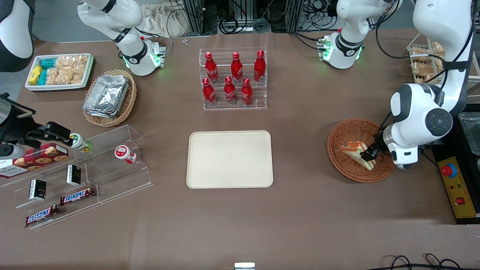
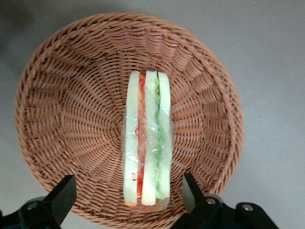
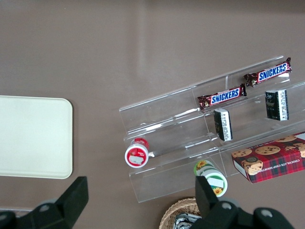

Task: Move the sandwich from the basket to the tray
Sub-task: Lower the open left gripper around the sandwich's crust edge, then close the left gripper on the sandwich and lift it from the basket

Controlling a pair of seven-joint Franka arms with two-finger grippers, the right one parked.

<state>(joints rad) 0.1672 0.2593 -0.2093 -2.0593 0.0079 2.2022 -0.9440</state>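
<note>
One tray (image 1: 230, 159) lies bare at the table's middle and serves as the landmark. Toward the parked arm's end from it stands a clear stepped rack (image 1: 112, 161) holding two Snickers bars (image 1: 77, 195), a cookie box (image 1: 39, 156) and small cups (image 1: 125, 153). Farther from the front camera than that rack sit a tan basket of foil containers (image 1: 108, 96) and a white bin of snacks (image 1: 60, 71). Six red bottles (image 1: 232, 80) stand on a clear stand, farther from the camera than the tray. Toward the working arm's end from the tray sits the basket (image 1: 350, 137), well apart from it. In the basket rests the sandwich (image 2: 147, 140), standing on edge with its layers showing. Above it hangs the gripper (image 2: 128, 193), its fingers (image 2: 64, 195) spread wide on either side of the sandwich's end without touching it, gripping nothing.
</note>
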